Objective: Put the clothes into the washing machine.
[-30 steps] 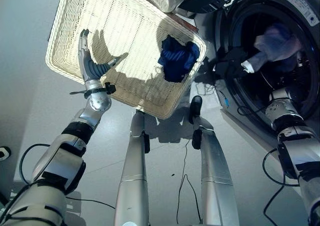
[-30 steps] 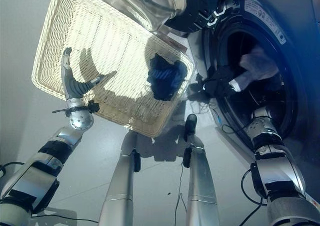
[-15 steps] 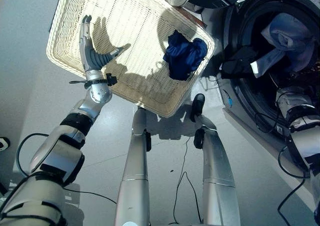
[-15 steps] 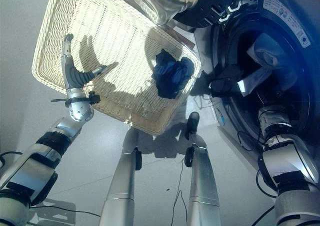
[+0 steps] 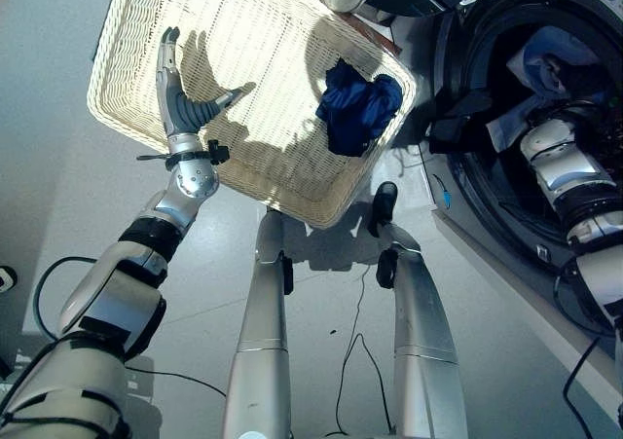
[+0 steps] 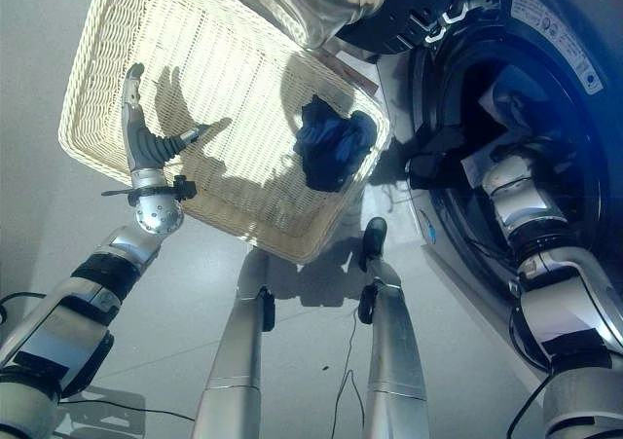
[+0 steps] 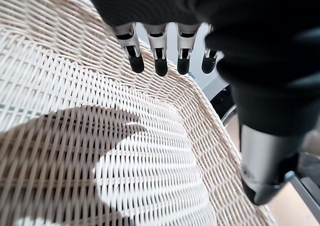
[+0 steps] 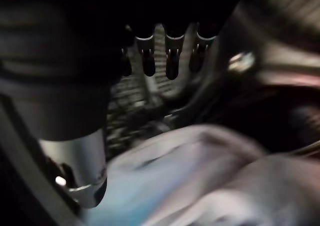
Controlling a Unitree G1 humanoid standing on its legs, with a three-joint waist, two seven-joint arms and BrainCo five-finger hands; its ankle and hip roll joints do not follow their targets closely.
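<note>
A dark blue garment (image 5: 355, 108) lies bunched at the right end of the cream wicker basket (image 5: 263, 59). My left hand (image 5: 180, 108) hovers open over the basket's left part, its fingers (image 7: 160, 60) straight above the weave and holding nothing. My right arm (image 5: 560, 166) reaches into the washing machine's dark drum (image 5: 496, 201). In the right wrist view my right hand (image 8: 165, 15) is open, its fingers (image 8: 171, 60) straight, and a pale bluish-white cloth (image 8: 200, 176) lies loose just below them. That cloth (image 5: 545, 50) rests deep in the drum.
The machine's open glass door (image 6: 302, 6) hangs over the basket's far right corner. The basket stands raised above the pale grey floor (image 5: 58, 186), directly left of the machine's front.
My right hand has pushed deeper into the drum. The pale cloth still lies inside. The left hand has stayed put.
</note>
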